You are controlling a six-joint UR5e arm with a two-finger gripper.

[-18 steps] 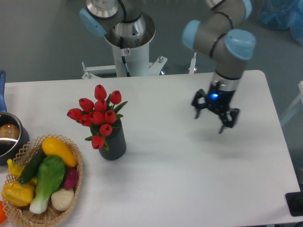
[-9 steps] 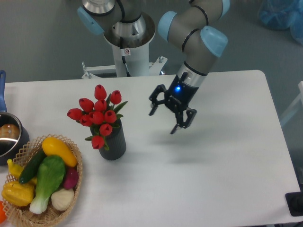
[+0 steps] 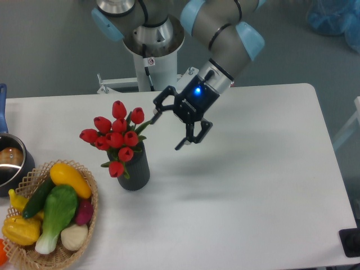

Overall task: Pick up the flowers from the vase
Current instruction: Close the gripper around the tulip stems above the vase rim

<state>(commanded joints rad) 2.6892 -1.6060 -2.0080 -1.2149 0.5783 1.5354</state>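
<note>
The flowers (image 3: 116,136), a bunch of red tulip buds with green leaves, stand in the vase (image 3: 135,170), a dark ribbed cylinder left of the table's middle. My gripper (image 3: 167,131) hangs open just right of the blooms, tilted, with its fingers spread. One fingertip (image 3: 153,117) is close to the rightmost tulip and leaf; the other (image 3: 180,145) points down toward the table. Nothing is between the fingers.
A wicker basket (image 3: 84,233) of vegetables sits at the front left, close to the vase. A steel pot (image 3: 11,163) with a blue handle is at the left edge. The robot's white base (image 3: 153,56) stands behind the table.
The arm has swept left across the table, from the right side to right beside the flowers. The gripper stayed open. Flowers and vase have not moved.
</note>
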